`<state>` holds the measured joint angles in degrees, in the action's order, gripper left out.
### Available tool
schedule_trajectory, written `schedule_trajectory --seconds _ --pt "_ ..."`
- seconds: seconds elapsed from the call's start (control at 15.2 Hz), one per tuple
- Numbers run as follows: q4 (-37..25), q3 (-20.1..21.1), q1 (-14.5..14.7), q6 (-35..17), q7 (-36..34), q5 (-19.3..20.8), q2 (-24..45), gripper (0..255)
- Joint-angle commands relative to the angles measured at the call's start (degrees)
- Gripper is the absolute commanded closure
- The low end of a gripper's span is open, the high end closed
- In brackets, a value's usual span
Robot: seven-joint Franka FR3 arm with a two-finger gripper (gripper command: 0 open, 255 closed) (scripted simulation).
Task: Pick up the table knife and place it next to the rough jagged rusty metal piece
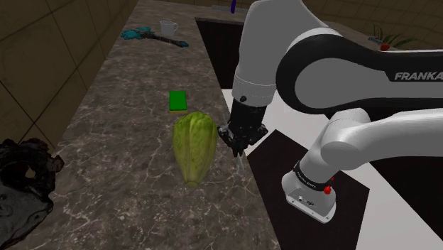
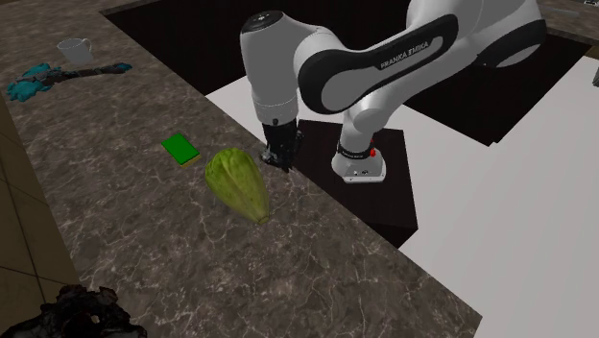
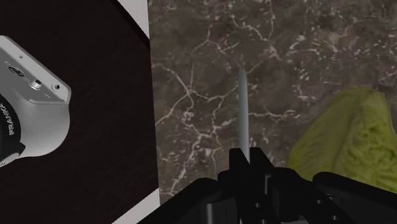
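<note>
My black gripper (image 1: 238,144) is shut on the table knife (image 3: 242,108), a thin grey blade that sticks out past the fingertips (image 3: 247,159) over the dark marbled counter (image 1: 128,177), close to its edge. Beside the gripper (image 2: 278,161) lies a green lettuce head (image 1: 195,145). The rough, dark jagged metal piece (image 1: 21,186) sits far off at the shoulder view's lower left, and at the bottom left of the second exterior view (image 2: 86,312).
A green sponge (image 1: 177,101) lies just beyond the lettuce (image 2: 238,182). Farther along the counter stand a white mug (image 1: 168,28) and a teal-handled tool (image 1: 142,33). The arm's base (image 3: 32,108) sits on its dark stand right beside the counter edge.
</note>
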<state>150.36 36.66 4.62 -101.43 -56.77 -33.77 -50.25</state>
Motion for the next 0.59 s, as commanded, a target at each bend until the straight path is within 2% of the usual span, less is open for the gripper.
schedule_trajectory --seconds 0.0,0.53 --pt "-1.5 -0.7 -0.2 1.5 -0.3 0.7 -0.1 255" --pt "-7.0 -3.4 -0.9 7.3 -1.3 3.1 -0.3 255"
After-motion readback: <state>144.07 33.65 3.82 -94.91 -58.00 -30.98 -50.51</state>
